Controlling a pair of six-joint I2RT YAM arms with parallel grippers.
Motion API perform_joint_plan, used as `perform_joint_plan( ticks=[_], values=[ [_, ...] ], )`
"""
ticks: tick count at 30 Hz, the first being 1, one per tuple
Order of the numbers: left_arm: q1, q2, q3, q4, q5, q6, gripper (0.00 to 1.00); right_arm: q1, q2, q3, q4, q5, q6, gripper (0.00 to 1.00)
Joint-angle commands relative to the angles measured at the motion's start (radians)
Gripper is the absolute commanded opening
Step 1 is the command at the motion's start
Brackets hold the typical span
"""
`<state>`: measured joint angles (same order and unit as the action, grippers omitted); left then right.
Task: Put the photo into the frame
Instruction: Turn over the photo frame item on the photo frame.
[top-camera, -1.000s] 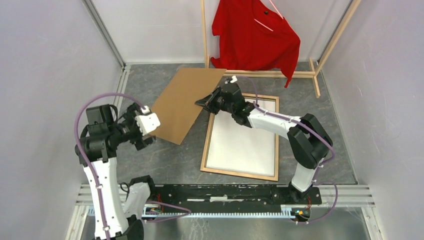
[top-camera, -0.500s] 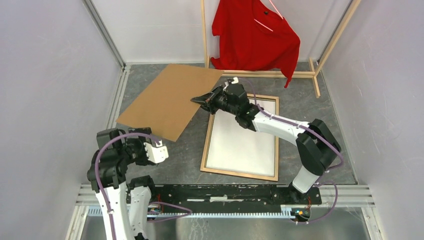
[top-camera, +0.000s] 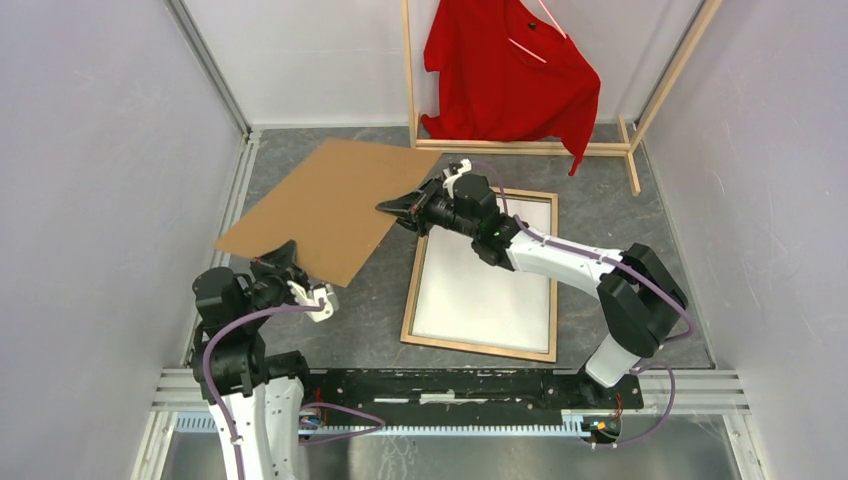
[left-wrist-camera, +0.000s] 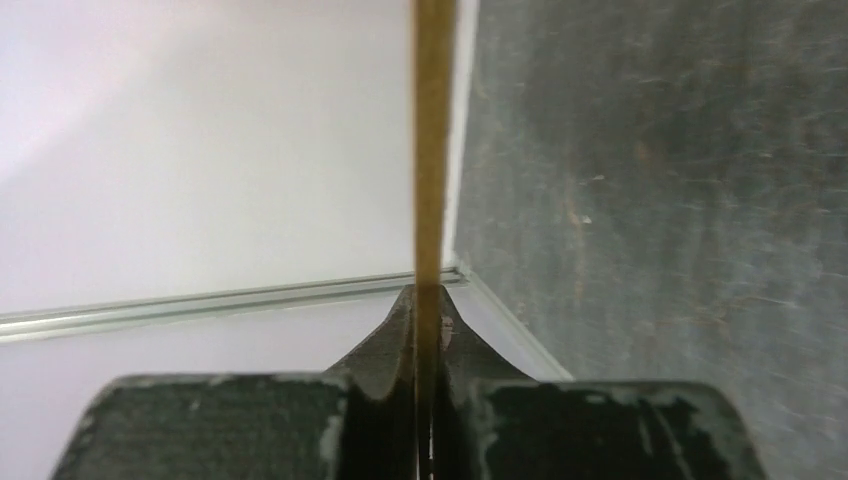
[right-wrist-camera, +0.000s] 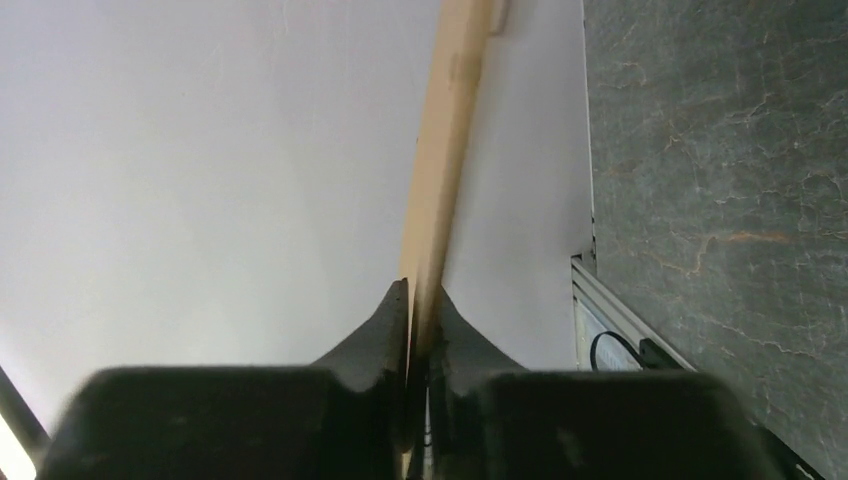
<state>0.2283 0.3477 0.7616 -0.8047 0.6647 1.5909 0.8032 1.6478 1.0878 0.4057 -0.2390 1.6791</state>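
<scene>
The photo (top-camera: 485, 290) lies white back up inside the frame (top-camera: 478, 346), which rests with its light wood side up on the grey table, right of centre. A thin brown backing board (top-camera: 320, 205) hangs tilted above the table to the frame's left. My left gripper (top-camera: 286, 260) is shut on the board's near-left edge. In the left wrist view the board (left-wrist-camera: 434, 150) runs edge-on between the pads of that gripper (left-wrist-camera: 428, 292). My right gripper (top-camera: 392, 208) grips the board's right edge. The right wrist view shows the board (right-wrist-camera: 445, 150) pinched in this gripper (right-wrist-camera: 420, 290).
A wooden clothes rack (top-camera: 520, 147) with a red shirt (top-camera: 510, 70) stands at the back. White walls close in on both sides. A black mounting rail (top-camera: 450, 385) runs along the near edge.
My left arm turned its hand almost on the spot, and its gripper closed on the board's edge. The board swung leftward. The right gripper shifted slightly left.
</scene>
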Motion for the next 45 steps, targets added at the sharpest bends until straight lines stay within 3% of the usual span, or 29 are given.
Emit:
perform_joint_plan(
  ticks=[1, 5, 9, 13, 15, 20, 24, 28, 35, 41, 45],
  values=[
    [0.002, 0.008, -0.002, 0.292, 0.032, -0.123, 0.02, -0.006, -0.031, 0.085, 0.115, -0.187, -0.138, 0.20],
    [0.000, 0.068, 0.045, 0.324, 0.023, -0.155, 0.02, -0.054, -0.044, 0.143, -0.040, -0.364, -0.459, 0.55],
    [0.001, 0.152, 0.125, 0.321, 0.014, -0.204, 0.02, -0.128, -0.105, 0.150, -0.304, -0.436, -0.877, 0.81],
    [0.000, 0.248, 0.244, 0.194, 0.034, -0.200, 0.02, -0.185, -0.186, 0.138, -0.444, -0.498, -1.230, 0.90],
    [0.000, 0.290, 0.305, 0.098, 0.050, -0.167, 0.02, -0.185, -0.232, 0.160, -0.561, -0.434, -1.435, 0.91],
    [0.000, 0.363, 0.422, -0.204, 0.066, 0.014, 0.02, -0.184, -0.326, 0.149, -0.559, -0.299, -1.782, 0.92],
    [0.002, 0.386, 0.452, -0.336, 0.054, 0.091, 0.02, -0.155, -0.409, 0.030, -0.377, -0.346, -2.024, 0.97],
    [0.001, 0.384, 0.444, -0.369, 0.058, 0.115, 0.02, -0.100, -0.405, 0.026, -0.397, -0.384, -2.224, 0.98],
    [0.000, 0.401, 0.455, -0.402, 0.069, 0.126, 0.02, -0.015, -0.312, 0.052, -0.479, -0.418, -2.365, 0.98],
    [0.001, 0.395, 0.453, -0.409, 0.071, 0.137, 0.02, 0.046, -0.228, 0.068, -0.414, -0.349, -2.368, 0.98],
    [0.001, 0.396, 0.455, -0.410, 0.064, 0.135, 0.02, 0.076, -0.179, 0.082, -0.346, -0.300, -2.365, 0.92]
  ],
)
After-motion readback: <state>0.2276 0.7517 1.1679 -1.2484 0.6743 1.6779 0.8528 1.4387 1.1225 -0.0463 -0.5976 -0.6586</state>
